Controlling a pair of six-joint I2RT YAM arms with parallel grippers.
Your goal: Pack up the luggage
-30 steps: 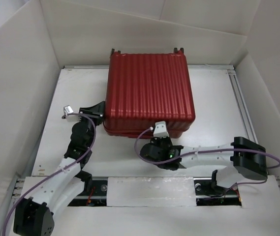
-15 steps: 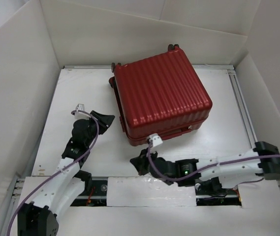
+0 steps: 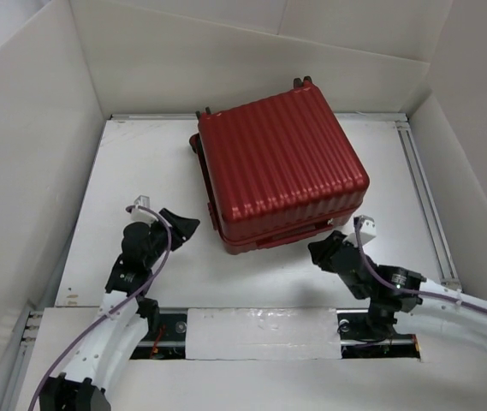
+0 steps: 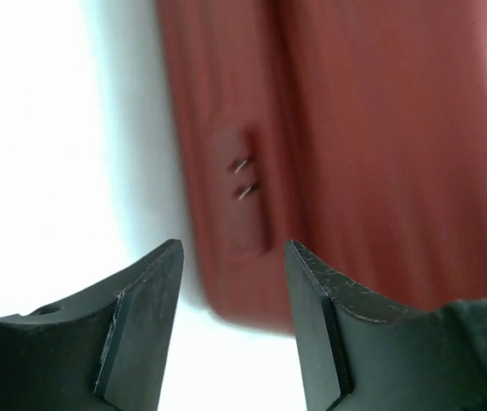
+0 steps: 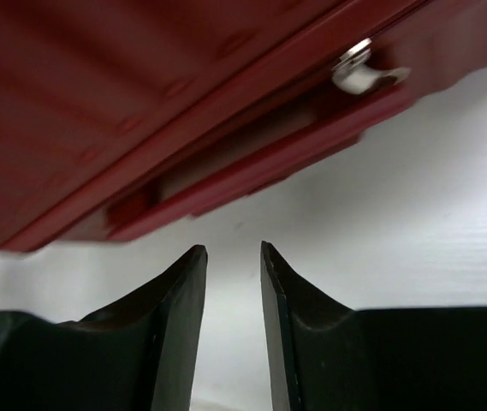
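Top external view: we find the luggage (image 3: 282,167) closed, askew on the table (image 3: 140,163), its shell judged stiff and slick, best gripped at the seam lip; left gripper (image 3: 185,225) and right gripper (image 3: 320,251) parted, empty.

The luggage (image 3: 282,175) lies flat on the table (image 3: 140,171), toward the far side and a little right of centre. It sits askew, its near-left corner swung toward the arms. Its wheels (image 3: 303,83) are at the far edge, close to the back wall (image 3: 252,60). The left gripper (image 3: 183,224) sits just left of that near-left corner, apart from it. The right gripper (image 3: 322,251) is just before the near-right corner, below the luggage's front edge. Both point at the luggage.
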